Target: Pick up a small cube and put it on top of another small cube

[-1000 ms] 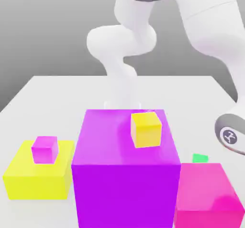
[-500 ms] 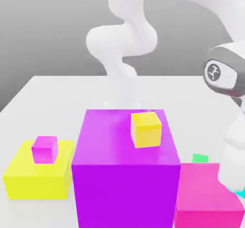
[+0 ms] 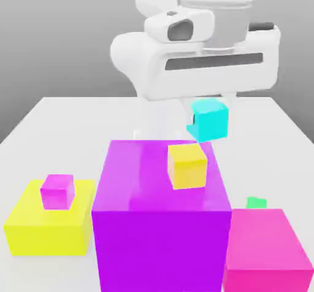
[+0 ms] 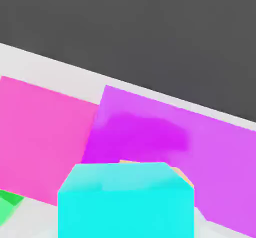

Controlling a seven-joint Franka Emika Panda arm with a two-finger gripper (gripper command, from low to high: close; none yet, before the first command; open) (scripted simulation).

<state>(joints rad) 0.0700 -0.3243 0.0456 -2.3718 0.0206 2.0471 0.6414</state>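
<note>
Overhead, in the exterior view, the gripper (image 3: pixel 207 103) clamps the small cyan cube (image 3: pixel 208 120) in open air just above the small yellow cube (image 3: pixel 187 165), which sits on the large purple block (image 3: pixel 160 223). From the hand view, the small cyan cube (image 4: pixel 126 201) hangs over the large purple block's (image 4: pixel 165 132) near edge, the pink block (image 4: pixel 42 134) beside it.

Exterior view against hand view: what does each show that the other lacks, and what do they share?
Exterior alone: the arm with its end effector shut on the cyan cube above the small yellow cube, plus the small magenta cube on the large yellow block.
Hand alone: nothing distinct.
Shared: cyan cube, a yellow sliver beneath it, large purple block, large pink block, small green cube, white table.
</note>
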